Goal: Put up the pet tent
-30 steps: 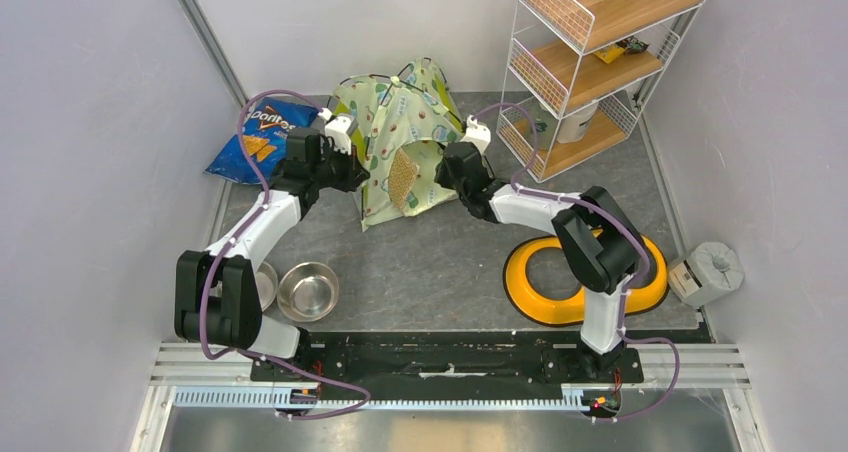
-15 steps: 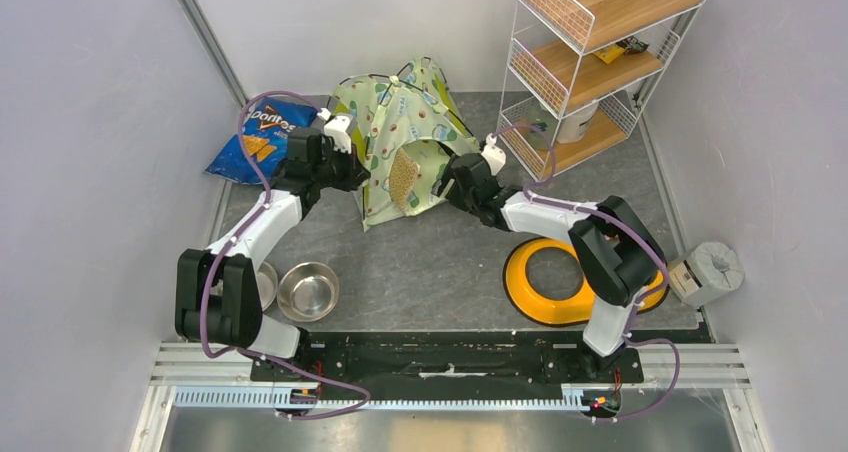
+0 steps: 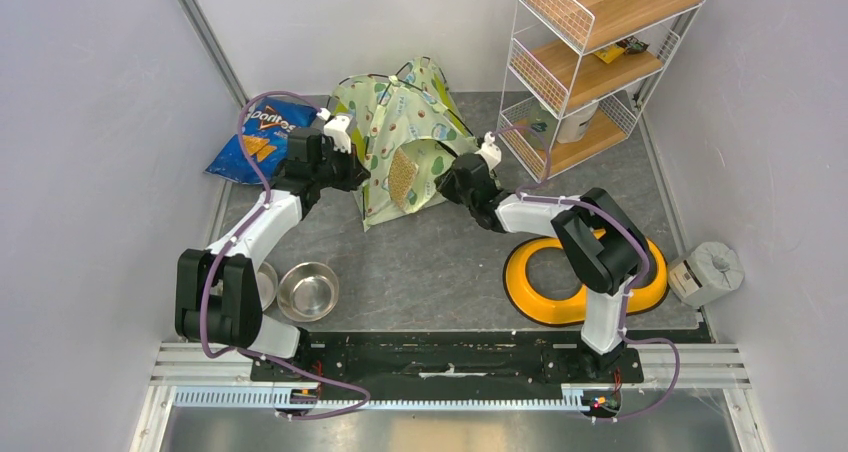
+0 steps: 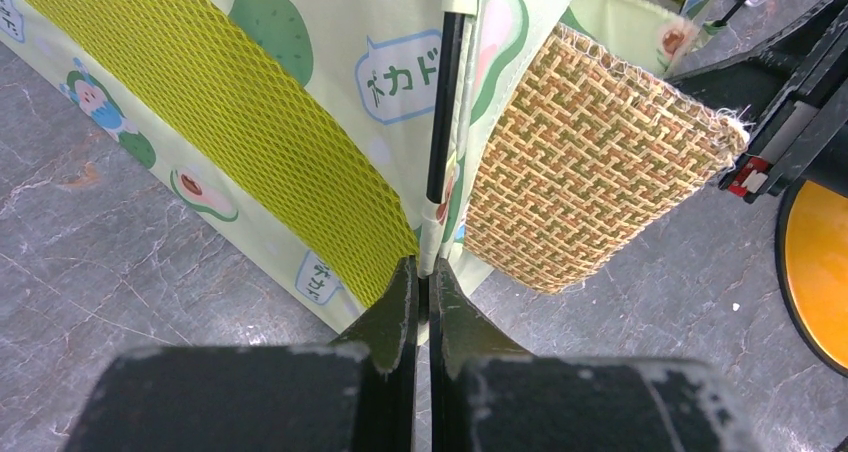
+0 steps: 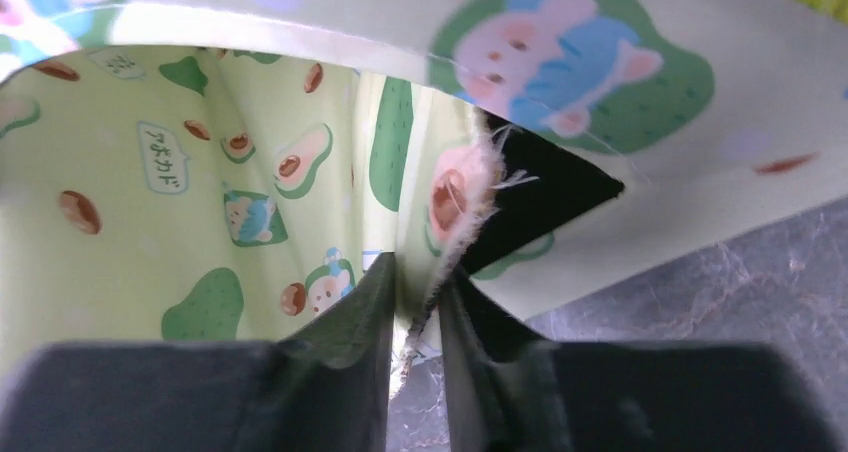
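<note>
The pet tent stands at the back of the table, pale green with avocado print, a black pole running down its front corner. My left gripper is shut on that corner's fabric edge, beside the lime mesh panel. A woven mat hangs rolled out of the doorway. My right gripper sits at the tent's right side. In the right wrist view its jaws stand narrow on the mat's frayed edge, with the printed lining behind.
A blue Doritos bag lies left of the tent. Steel bowls sit near the left arm's base. A yellow ring dish lies under the right arm. A wire shelf stands at back right, and a grey roll by the right wall.
The right arm swung out to the right and down, then came back a little toward the doorway. The left arm and the tent have stayed put.
</note>
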{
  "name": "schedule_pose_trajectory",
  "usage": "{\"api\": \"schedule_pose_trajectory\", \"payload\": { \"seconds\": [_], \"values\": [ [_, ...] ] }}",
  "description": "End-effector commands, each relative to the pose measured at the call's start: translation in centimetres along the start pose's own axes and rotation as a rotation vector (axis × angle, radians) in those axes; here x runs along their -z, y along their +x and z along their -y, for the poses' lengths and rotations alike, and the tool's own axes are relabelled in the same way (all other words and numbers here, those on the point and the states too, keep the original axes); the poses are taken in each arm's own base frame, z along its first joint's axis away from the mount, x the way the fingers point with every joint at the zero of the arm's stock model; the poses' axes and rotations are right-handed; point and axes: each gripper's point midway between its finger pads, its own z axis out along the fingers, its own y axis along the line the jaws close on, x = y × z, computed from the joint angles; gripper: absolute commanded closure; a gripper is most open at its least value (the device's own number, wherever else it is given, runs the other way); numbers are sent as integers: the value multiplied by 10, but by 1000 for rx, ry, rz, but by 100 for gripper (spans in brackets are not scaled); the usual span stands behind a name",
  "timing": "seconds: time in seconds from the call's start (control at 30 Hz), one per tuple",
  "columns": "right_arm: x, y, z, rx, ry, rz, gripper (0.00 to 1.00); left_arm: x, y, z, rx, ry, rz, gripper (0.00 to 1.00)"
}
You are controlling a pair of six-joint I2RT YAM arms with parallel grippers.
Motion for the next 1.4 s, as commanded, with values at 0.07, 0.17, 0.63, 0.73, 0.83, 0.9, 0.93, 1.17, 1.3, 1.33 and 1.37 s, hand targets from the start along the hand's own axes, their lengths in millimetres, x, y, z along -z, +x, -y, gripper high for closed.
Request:
{"api": "schedule_pose_trajectory", "payload": {
  "seconds": [0.07,0.17,0.63,0.73,0.83,0.9,0.93,1.17,1.3,1.33,1.37],
  "values": [
    [6,-25,-39,125,-141,109,99,-1,8,-2,75,-29,-36,98],
    [11,-31,-41,294,-89,207,100,-1,8,-2,75,-30,-44,98],
    [9,-77,-21,522,286,595,100,-2,9,0,76,-29,-56,98],
    [4,-75,-27,496,269,584,100,-3,9,1,77,-25,-57,98],
    [1,-66,-32,477,240,541,99,-3,9,1,77,-25,-57,98],
    [5,-63,-35,471,229,514,80,-4,9,1,77,-25,-58,98],
    [10,-62,-34,466,233,491,69,-4,9,1,79,-25,-58,98],
    [63,-57,-13,415,245,282,22,-7,9,-1,87,-34,-49,98],
    [90,-48,-2,441,186,126,14,-7,12,-2,78,-38,-54,98],
    [95,-43,0,456,161,87,13,-8,12,-2,78,-39,-54,98],
    [101,-39,-3,461,117,54,12,-7,11,-2,76,-38,-50,98]
  ]
}}
